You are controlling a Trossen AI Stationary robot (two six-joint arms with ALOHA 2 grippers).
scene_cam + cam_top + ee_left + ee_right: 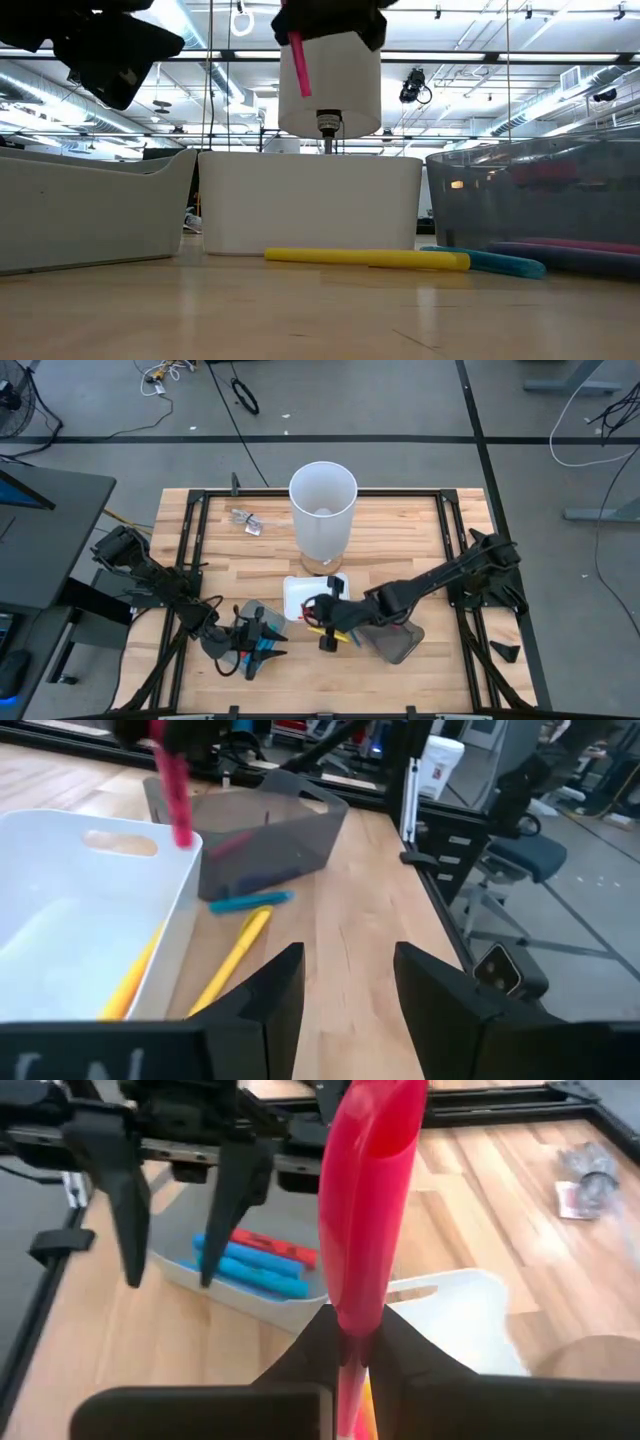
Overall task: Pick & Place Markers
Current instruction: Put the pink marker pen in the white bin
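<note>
My right gripper [322,618] is shut on a pink marker [172,790] above the white tray [300,592]. My left gripper [348,982] stands open with nothing between its fingers, over a light grey tray [225,1285] that holds blue and red markers [255,1265]. A yellow marker [365,258] and a teal marker [490,263] lie flat on the table in front of the white tray [310,200]. Another yellow marker [130,982] lies inside the white tray. A dark grey tray [270,835] holds more markers. My right gripper pinches the pink marker between its two fingers near its middle. In the low view the marker [298,62] hangs slightly tilted below the gripper, lifted clear above the white tray. Its fingers come from the table's right side, slanting down.
A tall white cylinder [323,510] stands on a wooden disc at the table's far middle. A small clear wrapper [247,520] lies at the far left. A black frame [190,530] runs along the table's edges. Bare wood shows along the near edge.
</note>
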